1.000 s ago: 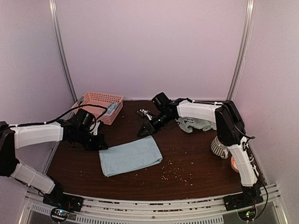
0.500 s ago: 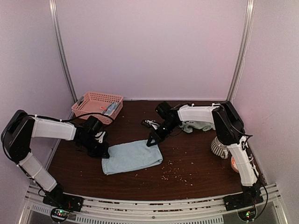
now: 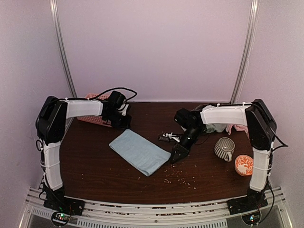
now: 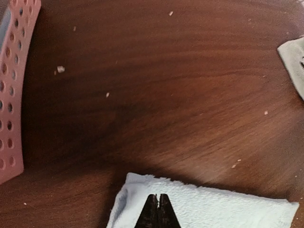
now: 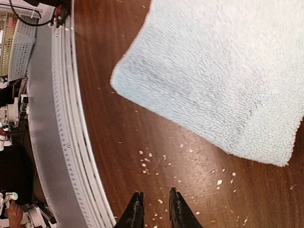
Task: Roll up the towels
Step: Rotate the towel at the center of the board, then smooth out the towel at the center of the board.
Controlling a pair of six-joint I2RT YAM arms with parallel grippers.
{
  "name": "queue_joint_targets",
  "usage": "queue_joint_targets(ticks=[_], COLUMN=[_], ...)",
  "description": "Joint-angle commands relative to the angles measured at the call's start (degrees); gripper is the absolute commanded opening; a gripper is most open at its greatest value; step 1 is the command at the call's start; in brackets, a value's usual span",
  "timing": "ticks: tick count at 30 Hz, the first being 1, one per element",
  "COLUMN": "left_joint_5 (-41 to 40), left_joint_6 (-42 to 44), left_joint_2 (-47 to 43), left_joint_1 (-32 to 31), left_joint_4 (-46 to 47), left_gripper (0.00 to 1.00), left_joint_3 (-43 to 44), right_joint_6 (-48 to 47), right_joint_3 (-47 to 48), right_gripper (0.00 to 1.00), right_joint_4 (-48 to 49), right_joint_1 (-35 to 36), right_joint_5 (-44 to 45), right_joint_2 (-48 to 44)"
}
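Since the earlier frame, my left gripper [image 4: 158, 198] has swung back beside the pink basket [image 3: 93, 119], fingers pressed together. The light blue towel [image 3: 140, 152] now lies diagonally mid-table. My right gripper [image 5: 155, 192] hovers off its right corner, slightly spread and empty. Its wrist view shows the crumbs [image 5: 190, 161] clearly on the dark wood table [image 3: 95, 175].

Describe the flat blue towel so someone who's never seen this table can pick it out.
On the dark wooden table, look at the middle, left of the striped mug. The light blue towel lies there flat, set diagonally. Unlike the crumpled cloths at the back right, it is plain and spread out.
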Motion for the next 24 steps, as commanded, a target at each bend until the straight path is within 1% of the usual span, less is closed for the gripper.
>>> queue_joint_targets(ticks=[1,3,5,8,12,17,19,24], left_joint_5=[1.1,2.5,4.1,7.9,10.9,12.6,13.6,13.4], left_joint_6=[2.9,3.4,3.9,4.2,3.0,2.2,1.3,1.4], left_joint_2=[-6.1,-8.7,-11.6,-16.5,-19.5,-17.1,-15.4,-11.7], left_joint_1=[-3.4,-5.7,-9.1,-13.8,-18.8,-23.3,-24.6,-26.7], left_joint_4=[-1.5,-1.5,-1.1,1.9,6.1,7.5,8.4,8.9], left_gripper=[0.0,0.0,0.02,0.07,0.07,0.0,0.0,0.0], left_joint_3=[3.4,1.4,-2.0,-8.8,-15.6,-19.5,-20.1,-21.0], right_joint_6=[-5.7,-6.0,-5.6,-3.9,-2.3,-1.9,-1.7,-1.8], right_joint_3=[0.4,1.0,2.0,4.5,6.8,5.7,4.8,3.5], right_gripper=[0.21,0.22,0.22,0.18,0.18,0.18,0.19,0.19], right_joint_4=[-3.2,-2.6,-1.7,-0.2,2.0,3.6,4.4,4.6], right_joint_1=[-3.1,-6.0,-9.1,-13.0,-15.8,-16.0,-16.0,-16.0], right_joint_5=[-4.6,-4.9,-4.5,-4.3,-2.8,-3.6,-3.9,-3.1], right_joint_2=[-6.9,-7.1,-6.2,-4.2,-2.9,-3.6,-4.3,-5.7])
